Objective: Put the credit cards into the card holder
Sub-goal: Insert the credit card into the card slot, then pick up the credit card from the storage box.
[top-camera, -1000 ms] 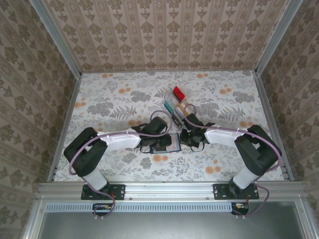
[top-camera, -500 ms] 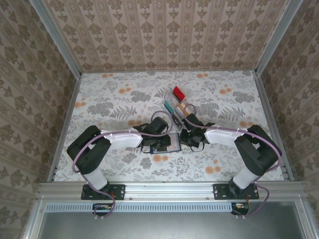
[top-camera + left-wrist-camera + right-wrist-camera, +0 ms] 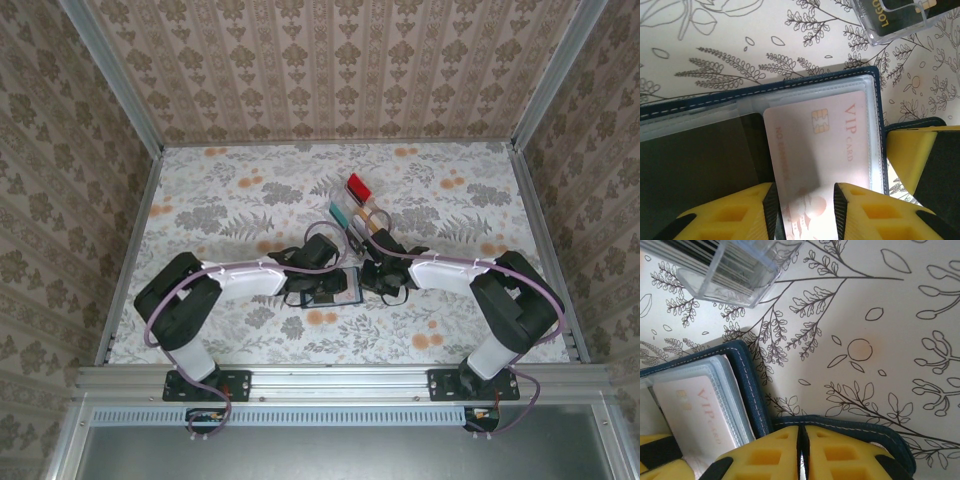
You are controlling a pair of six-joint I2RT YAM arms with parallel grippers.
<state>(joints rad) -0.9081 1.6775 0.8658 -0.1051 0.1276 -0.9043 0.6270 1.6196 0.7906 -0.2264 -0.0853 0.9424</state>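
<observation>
**Near edge of the table, centre.** The two arms meet over the card holder, which lies open and flat.

**Left gripper.** The jaws stand partly open, one yellow finger to each side above a pink card marked "VIP CARD". Nothing is clamped between them. The pink card bears a chip and sits face up inside a clear plastic sleeve of the card holder. The holder's cover is dark navy with pale stitching along the rim.

**Right gripper.** The jaws are closed to a thin slit at the holder's navy flap. Whether the flap is pinched or merely pressed cannot be told.

**Beyond the holder.** Close by but apart from it stands a clear rack carrying further cards on edge, among them a teal card and, farthest, a red card.
</observation>
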